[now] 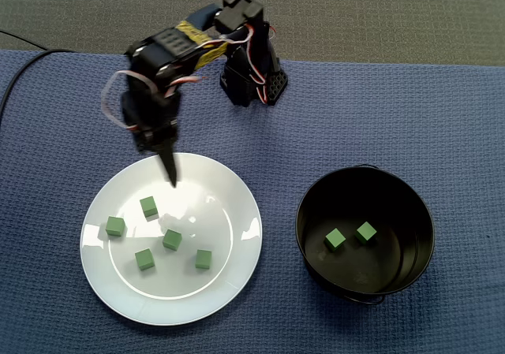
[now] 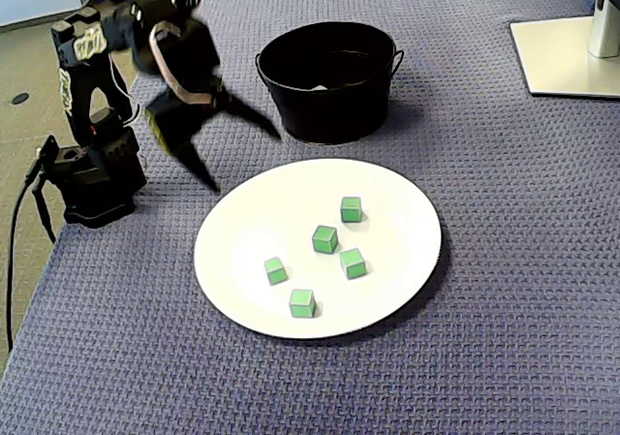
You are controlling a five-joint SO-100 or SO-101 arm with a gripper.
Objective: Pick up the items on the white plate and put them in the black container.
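Blue mat (image 1: 410,133); stand base (image 2: 567,52) at corner; end effector (image 2: 248,162) splayed near plate (image 2: 242,232).

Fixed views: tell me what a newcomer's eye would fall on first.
The round white plate draws the eye first, lying at the left in a fixed view with five small green cubes scattered on it. To its right stands the round black container, with two more green cubes inside. The two-finger gripper hangs open over the plate's edge.
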